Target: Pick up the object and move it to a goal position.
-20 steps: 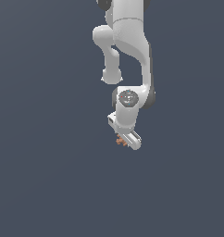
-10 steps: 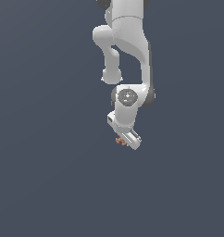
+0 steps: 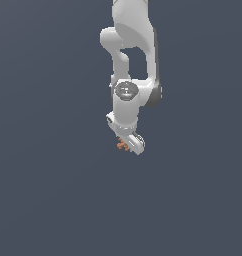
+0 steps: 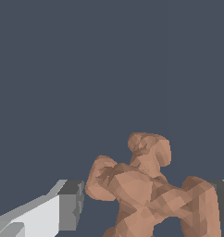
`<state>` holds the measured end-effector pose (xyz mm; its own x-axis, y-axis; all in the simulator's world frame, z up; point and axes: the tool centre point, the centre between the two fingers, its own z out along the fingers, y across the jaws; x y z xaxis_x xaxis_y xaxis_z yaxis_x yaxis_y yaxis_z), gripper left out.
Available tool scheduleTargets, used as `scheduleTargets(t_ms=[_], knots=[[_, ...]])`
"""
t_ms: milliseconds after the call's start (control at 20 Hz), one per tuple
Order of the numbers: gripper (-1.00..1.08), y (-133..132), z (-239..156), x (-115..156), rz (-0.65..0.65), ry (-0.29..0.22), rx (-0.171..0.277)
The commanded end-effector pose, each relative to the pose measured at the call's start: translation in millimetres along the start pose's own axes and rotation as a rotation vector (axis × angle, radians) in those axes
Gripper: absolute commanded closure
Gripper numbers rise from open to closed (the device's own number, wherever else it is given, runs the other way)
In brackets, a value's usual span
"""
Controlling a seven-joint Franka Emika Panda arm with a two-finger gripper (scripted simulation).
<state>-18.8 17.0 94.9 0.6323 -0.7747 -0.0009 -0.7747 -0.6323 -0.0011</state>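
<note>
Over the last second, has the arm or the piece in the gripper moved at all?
Yes. In the exterior view the gripper and the orange-brown object have clearly shifted toward that view's left and up. Nothing was let go: the object remains between the fingers.

Exterior view sits far off; wrist view sits close; both share the object [image 3: 123,145] [image 4: 146,194].

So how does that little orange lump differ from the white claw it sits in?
The orange-brown knobbly piece is tiny; the white gripper is far bigger. The piece is lumpy, with short stubby prongs, while the gripper's fingers are flat-sided and blocky with grey pads. The piece is one warm colour; the gripper is white and grey. Both sit at the arm's tip, the piece between the fingers.
</note>
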Motion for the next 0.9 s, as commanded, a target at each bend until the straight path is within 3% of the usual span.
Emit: scheduleTargets(t_ms=[0, 850], knots=[[1.08, 13, -20, 10, 0.001, 0.0, 0.001], [1.08, 112, -186, 92, 0.002, -0.001, 0.0]])
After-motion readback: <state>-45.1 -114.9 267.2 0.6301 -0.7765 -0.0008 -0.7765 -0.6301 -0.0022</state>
